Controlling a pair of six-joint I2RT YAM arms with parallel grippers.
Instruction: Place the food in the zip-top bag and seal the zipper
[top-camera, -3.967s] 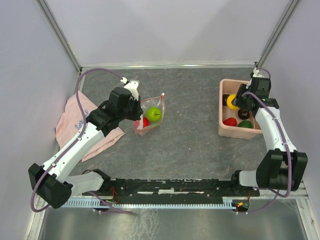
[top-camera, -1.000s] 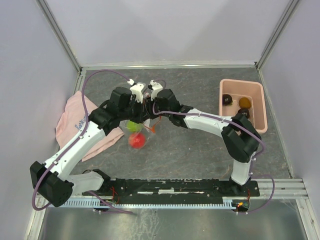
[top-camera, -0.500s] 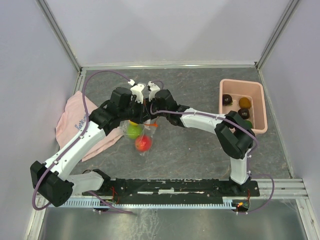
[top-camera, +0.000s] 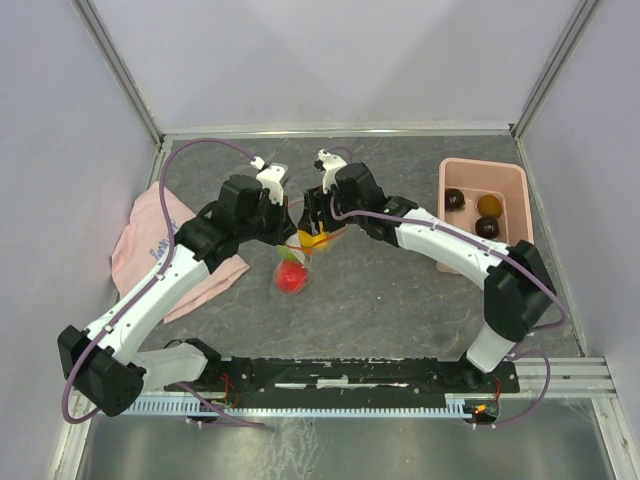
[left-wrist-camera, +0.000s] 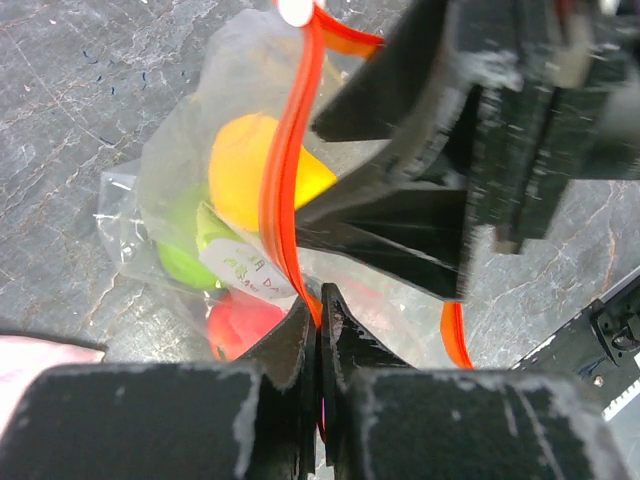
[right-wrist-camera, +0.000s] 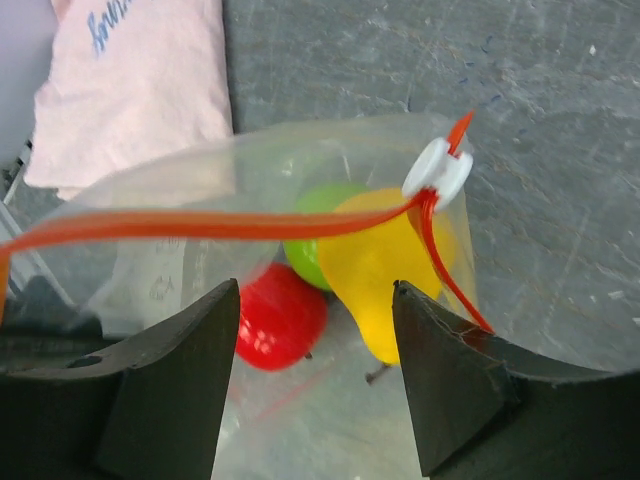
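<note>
Top external: zip-top bag (top-camera: 292, 268) between pink cloth (top-camera: 150, 235), bin (top-camera: 483, 166)

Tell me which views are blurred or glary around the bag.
Top external: red fruit smeared, rest sharp. Left wrist: right gripper soft up close, zipper crisp. Right wrist: zip-top bag shows faint sheen, yellow fruit readable through it.

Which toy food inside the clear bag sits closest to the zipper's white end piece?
The yellow one, directly beneath the white end piece in the right wrist view; the green one and the red one sit farther from it.
</note>
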